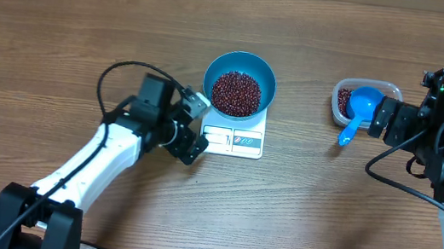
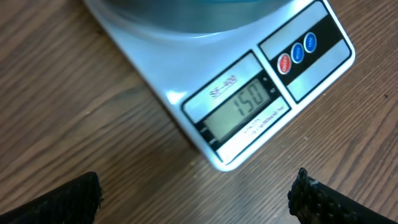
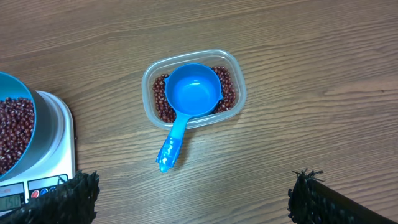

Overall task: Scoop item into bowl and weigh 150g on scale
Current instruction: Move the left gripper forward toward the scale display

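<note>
Brown wood-grain table (image 1: 64, 18), bare apart from the task gear. Left gripper (image 1: 200, 127) released, jaws wide with nothing between them, moving at the front-left corner of the scale (image 1: 233, 139). In the left wrist view the display (image 2: 239, 106) lies just ahead of the fingertips, skewed so that the panel climbs up to the right. Readout: "150". Small print above the digits is too blurred to be sure of, and there is more unreadable print below. One red and two blue round buttons (image 2: 297, 53) sit on the dark strip further right. Beyond the display the teal bowl (image 1: 252, 62) sits on the platform, holding the heap of red-brown beans (image 1: 236, 94). Right gripper (image 1: 384, 120) also released and empty, well apart from the scale. Ahead of it and a little left, the blue scoop (image 3: 193, 93) rests cup-up and empty in the clear tub (image 3: 149, 93) on the remaining beans (image 3: 163, 99). The handle's long axis runs back toward the claw, tilted slightly left, its tip past the tub rim. The right arm is the nearer one if a correction scoop were needed. Judging by the readout, the target looks met.
</note>
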Controlling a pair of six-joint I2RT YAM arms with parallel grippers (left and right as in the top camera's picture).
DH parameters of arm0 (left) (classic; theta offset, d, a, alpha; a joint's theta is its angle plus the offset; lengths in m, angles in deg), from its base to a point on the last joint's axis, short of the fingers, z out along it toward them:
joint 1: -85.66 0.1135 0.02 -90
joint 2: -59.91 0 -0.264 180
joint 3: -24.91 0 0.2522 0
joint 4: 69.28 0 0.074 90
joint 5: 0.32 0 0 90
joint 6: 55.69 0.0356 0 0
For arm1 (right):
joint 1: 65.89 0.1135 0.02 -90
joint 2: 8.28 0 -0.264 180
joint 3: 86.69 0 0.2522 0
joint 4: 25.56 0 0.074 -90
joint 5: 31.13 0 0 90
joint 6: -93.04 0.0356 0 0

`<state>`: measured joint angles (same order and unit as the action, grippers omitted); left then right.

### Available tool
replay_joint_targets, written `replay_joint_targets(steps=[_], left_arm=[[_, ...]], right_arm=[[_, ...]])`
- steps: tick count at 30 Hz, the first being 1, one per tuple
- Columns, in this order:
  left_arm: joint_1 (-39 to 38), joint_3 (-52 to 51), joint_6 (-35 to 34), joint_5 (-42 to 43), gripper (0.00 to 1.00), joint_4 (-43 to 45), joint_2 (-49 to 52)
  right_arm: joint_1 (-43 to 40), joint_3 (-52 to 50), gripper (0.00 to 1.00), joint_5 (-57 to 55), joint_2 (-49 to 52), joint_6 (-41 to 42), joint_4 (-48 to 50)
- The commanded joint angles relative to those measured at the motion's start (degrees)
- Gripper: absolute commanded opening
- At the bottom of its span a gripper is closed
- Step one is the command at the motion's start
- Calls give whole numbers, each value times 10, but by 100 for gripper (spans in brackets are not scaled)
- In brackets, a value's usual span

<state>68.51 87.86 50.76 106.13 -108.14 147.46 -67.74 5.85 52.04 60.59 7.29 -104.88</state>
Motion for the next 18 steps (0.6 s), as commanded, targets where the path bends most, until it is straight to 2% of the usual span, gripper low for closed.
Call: replay_joint_targets(steps=[1, 3, 8, 12, 18], left_arm=[[-24, -3, -69, -59, 99, 2, 5], [-35, -3, -107, -81, 99, 3, 5], [-52, -3, -148, -81, 100, 3, 5], [-60, -3, -213, -81, 99, -1, 6], [-86, -3, -218, -99, 100, 10, 17]], right_arm=[[-1, 19, 100, -5, 0, -2, 3], [-1, 19, 100, -5, 0, -2, 3], [-1, 19, 100, -5, 0, -2, 3], [-1, 19, 100, -5, 0, -2, 3], [-1, 19, 100, -5, 0, -2, 3]])
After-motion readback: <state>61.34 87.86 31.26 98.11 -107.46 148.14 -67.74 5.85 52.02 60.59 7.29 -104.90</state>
